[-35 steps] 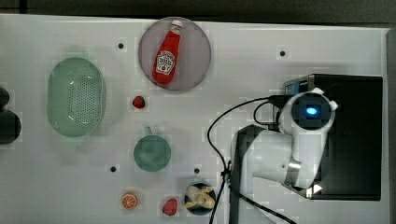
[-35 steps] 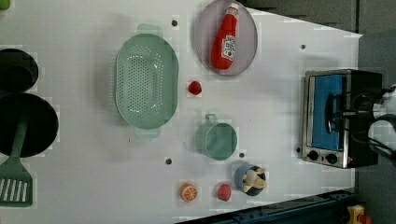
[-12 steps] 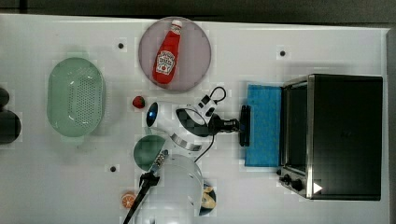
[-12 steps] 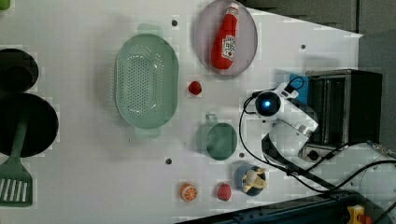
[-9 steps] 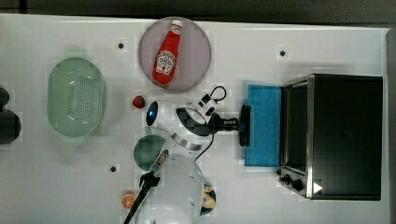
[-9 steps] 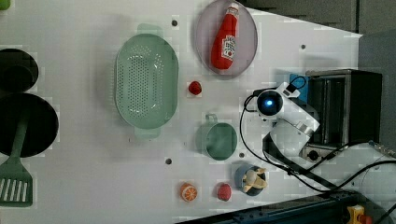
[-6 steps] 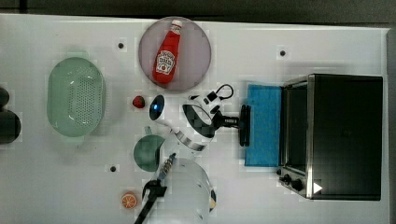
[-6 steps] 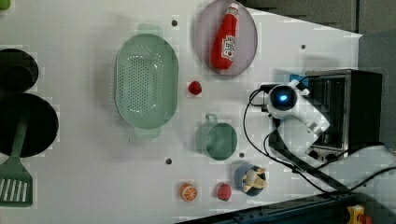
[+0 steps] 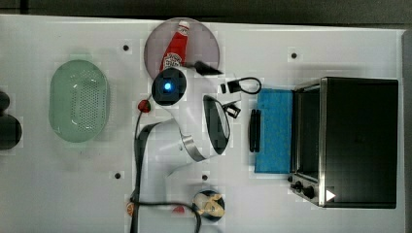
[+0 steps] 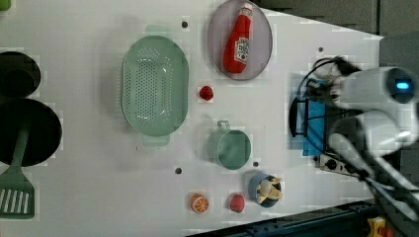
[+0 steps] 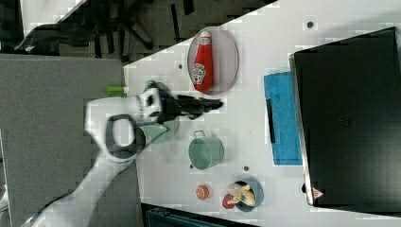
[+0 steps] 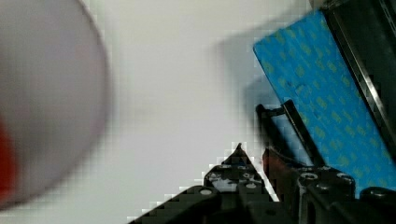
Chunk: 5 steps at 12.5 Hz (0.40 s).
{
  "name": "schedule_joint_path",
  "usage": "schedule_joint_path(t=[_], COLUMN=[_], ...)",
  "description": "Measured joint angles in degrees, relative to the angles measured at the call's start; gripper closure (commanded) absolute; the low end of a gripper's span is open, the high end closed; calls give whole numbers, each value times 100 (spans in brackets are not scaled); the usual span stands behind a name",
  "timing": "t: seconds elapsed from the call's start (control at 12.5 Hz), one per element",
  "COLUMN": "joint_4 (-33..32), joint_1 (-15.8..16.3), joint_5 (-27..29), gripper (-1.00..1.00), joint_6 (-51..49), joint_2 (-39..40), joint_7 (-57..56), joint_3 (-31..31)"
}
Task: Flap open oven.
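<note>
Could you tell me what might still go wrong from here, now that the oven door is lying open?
The oven door lies flat on the table, jutting toward the arm, so a low sweep could catch its handle. The gripper hovers close to the plate with the ketchup bottle; drifting that way might knock the bottle. The arm's cable hangs well above the small fruit pieces, clear of them.

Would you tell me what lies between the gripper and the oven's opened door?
In the right view, only bare white table separates the gripper from the oven door's dark handle.
</note>
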Motion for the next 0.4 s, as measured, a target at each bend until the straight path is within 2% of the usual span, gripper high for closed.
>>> schedule_joint_path(t=[0.4], joint_4=[101], joint_1=[21], joint_5=[1609], gripper=[65], joint_6=[-473], joint_2=[-1394], joint_7=[1], joint_3=[-15])
